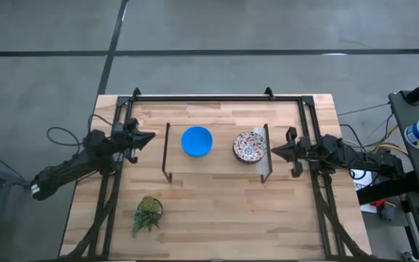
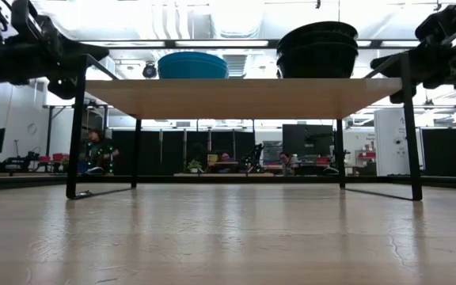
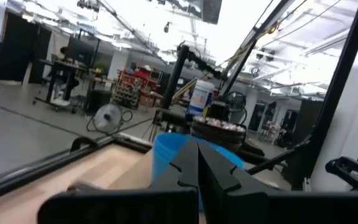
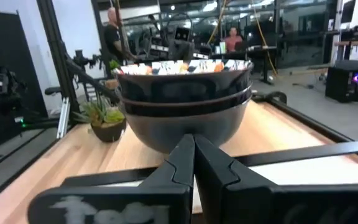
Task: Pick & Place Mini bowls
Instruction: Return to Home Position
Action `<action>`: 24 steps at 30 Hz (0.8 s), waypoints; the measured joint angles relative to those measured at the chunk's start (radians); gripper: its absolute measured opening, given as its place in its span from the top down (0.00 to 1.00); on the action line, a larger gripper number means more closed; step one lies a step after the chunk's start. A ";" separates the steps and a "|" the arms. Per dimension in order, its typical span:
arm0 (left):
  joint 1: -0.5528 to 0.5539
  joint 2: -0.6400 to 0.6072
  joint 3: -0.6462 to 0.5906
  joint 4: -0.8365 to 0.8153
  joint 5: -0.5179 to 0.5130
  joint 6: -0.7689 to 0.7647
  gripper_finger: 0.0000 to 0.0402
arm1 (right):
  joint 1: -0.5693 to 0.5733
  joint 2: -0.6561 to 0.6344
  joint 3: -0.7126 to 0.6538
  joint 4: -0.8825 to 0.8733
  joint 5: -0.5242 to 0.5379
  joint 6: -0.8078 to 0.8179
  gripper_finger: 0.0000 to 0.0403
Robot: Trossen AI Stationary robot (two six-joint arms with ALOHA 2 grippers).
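A low wooden shelf (image 1: 217, 164) on dark legs stands mid-table. On it sit a bright blue bowl (image 1: 196, 141) and, to its right, a stack of patterned bowls (image 1: 249, 146), dark outside, resting on their bases. They also show in the low view: blue bowl (image 2: 192, 65), stack (image 2: 317, 49). My left gripper (image 1: 150, 137) hovers shut left of the shelf, pointing at the blue bowl (image 3: 166, 152). My right gripper (image 1: 273, 151) hovers shut just right of the shelf, facing the stack (image 4: 185, 102). Neither touches a bowl.
A small green plant in a pot (image 1: 148, 213) stands near the table's near-left corner. Dark frame rails (image 1: 217, 97) run along the far and side edges. Bare wood lies in front of the shelf. People show in the room beyond.
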State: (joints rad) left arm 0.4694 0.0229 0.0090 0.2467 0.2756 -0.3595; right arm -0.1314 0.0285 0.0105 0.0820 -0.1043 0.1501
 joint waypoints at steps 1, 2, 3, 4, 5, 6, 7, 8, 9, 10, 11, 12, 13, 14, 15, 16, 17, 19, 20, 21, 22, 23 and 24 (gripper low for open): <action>0.000 0.002 0.000 -0.011 0.000 0.000 1.00 | 0.000 0.003 0.000 -0.003 0.000 0.000 0.98; 0.000 0.004 0.000 -0.019 0.000 0.000 1.00 | 0.000 0.007 0.000 -0.004 0.000 0.000 0.98; 0.000 0.005 0.000 -0.021 0.000 0.000 1.00 | 0.000 0.009 0.000 -0.003 0.000 0.000 0.98; 0.000 0.005 0.000 -0.020 0.000 0.000 1.00 | 0.000 0.012 0.000 -0.003 0.000 0.000 0.98; 0.000 0.005 0.000 -0.021 0.000 0.000 1.00 | 0.000 0.013 0.000 -0.002 0.000 0.000 0.98; 0.000 0.005 0.000 -0.022 0.000 0.000 1.00 | 0.000 0.014 0.000 -0.002 0.000 0.000 0.98; 0.000 0.005 0.000 -0.024 0.000 0.000 1.00 | 0.000 0.015 0.000 -0.003 0.000 0.000 0.98; 0.000 0.005 0.000 -0.025 0.000 0.000 1.00 | 0.000 0.015 0.000 -0.003 0.000 0.000 0.98; 0.000 0.005 0.000 -0.025 0.000 0.000 1.00 | 0.000 0.014 0.000 -0.003 0.000 0.000 0.98; 0.000 0.006 -0.001 -0.025 0.000 0.000 1.00 | 0.000 0.013 0.000 -0.002 0.000 0.000 0.98; 0.000 0.007 -0.001 -0.025 0.000 0.000 1.00 | 0.000 0.013 0.000 -0.002 0.000 0.000 0.98; 0.000 0.007 -0.001 -0.025 0.000 0.000 1.00 | 0.000 0.013 0.000 -0.002 0.000 0.000 0.98; 0.000 0.007 -0.001 -0.025 0.000 0.000 1.00 | 0.000 0.013 0.000 -0.002 0.000 0.000 0.98; 0.000 0.007 -0.001 -0.025 0.000 0.000 1.00 | 0.000 0.013 0.000 -0.002 0.000 0.000 0.98; 0.000 0.007 -0.001 -0.025 0.000 0.000 1.00 | 0.000 0.013 0.000 -0.002 0.000 0.000 0.98; 0.000 0.007 -0.001 -0.025 0.000 0.000 1.00 | 0.000 0.013 0.000 -0.002 0.000 0.000 0.98; 0.000 0.007 -0.001 -0.025 0.000 0.000 1.00 | 0.000 0.013 0.000 -0.002 0.000 -0.001 0.98; 0.000 0.007 -0.001 -0.025 0.000 0.000 1.00 | 0.000 0.013 0.000 -0.002 0.000 0.000 0.98; 0.000 0.007 -0.001 -0.025 0.000 0.000 1.00 | 0.000 0.013 0.000 -0.002 0.000 -0.001 0.98; 0.000 0.007 -0.001 -0.025 0.000 0.000 1.00 | 0.000 0.013 0.000 -0.002 0.000 -0.001 0.98; 0.000 0.007 -0.001 -0.024 0.000 0.000 1.00 | 0.000 0.013 0.000 -0.002 0.000 -0.001 0.98; 0.000 0.007 -0.002 -0.024 0.000 0.000 1.00 | 0.000 0.013 0.000 -0.002 0.000 -0.001 0.98; 0.000 0.007 -0.002 -0.024 0.000 0.000 1.00 | 0.000 0.013 0.000 -0.002 0.000 -0.001 0.98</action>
State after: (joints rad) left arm 0.4694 0.0299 0.0074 0.2230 0.2752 -0.3595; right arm -0.1310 0.0418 0.0105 0.0799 -0.1043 0.1493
